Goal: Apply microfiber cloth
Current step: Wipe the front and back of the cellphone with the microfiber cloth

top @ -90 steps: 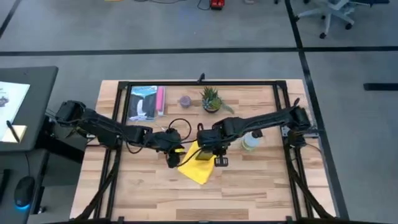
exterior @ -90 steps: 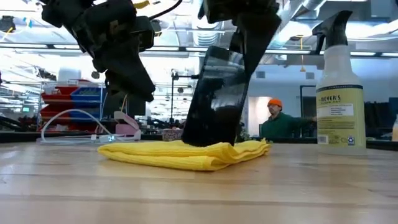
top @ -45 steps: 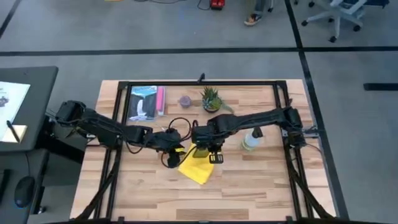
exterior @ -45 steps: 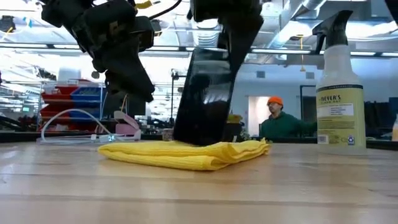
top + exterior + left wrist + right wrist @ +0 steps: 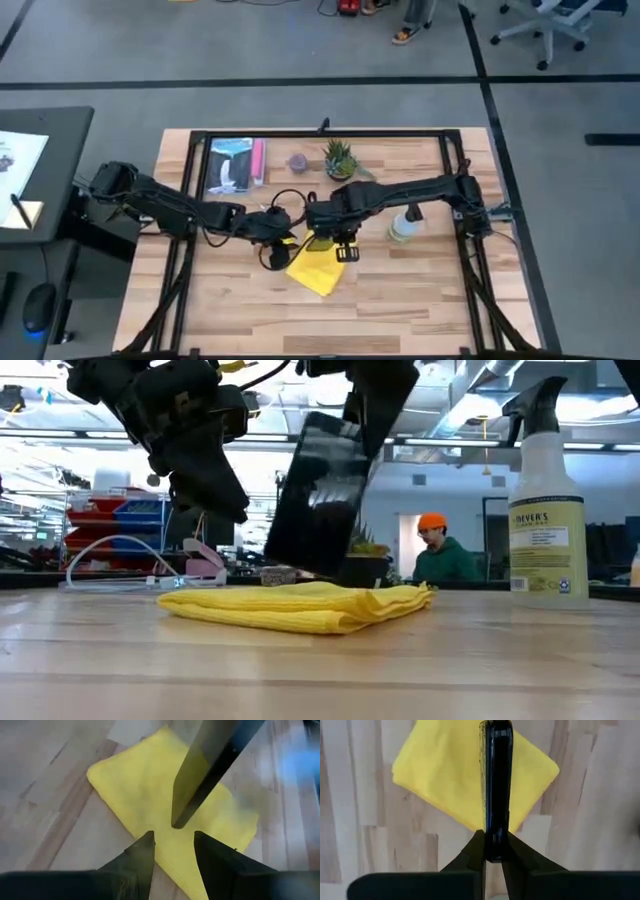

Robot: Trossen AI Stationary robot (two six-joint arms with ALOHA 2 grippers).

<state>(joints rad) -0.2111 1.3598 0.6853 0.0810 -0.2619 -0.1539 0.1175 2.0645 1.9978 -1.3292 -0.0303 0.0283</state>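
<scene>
The right gripper (image 5: 493, 851) clamps a slim black glass smartphone (image 5: 318, 495), tilted just above the bright yellow rectangular microfiber cloth (image 5: 300, 606) lying flat mid-table. The left gripper (image 5: 172, 845) hovers beside it, fingers parted, empty. Wiping looks underway (next: lower the screen onto the fabric).

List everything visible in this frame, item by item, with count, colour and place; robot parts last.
microfiber cloth: one, bright yellow, flat at table centre.
smartphone: one, black, tilted in the air above the cloth, clear of it.
spray bottle: one, pale with dark trigger, right of the cloth.
potted plant: one, green, far edge.
packaged item: one, white and pink, far left.
small round object: one, purplish, beside the plant.
person: one, orange cap, beyond the table.
left pincer: open, hovering over the cloth.
right pincer: shut on the smartphone.
</scene>
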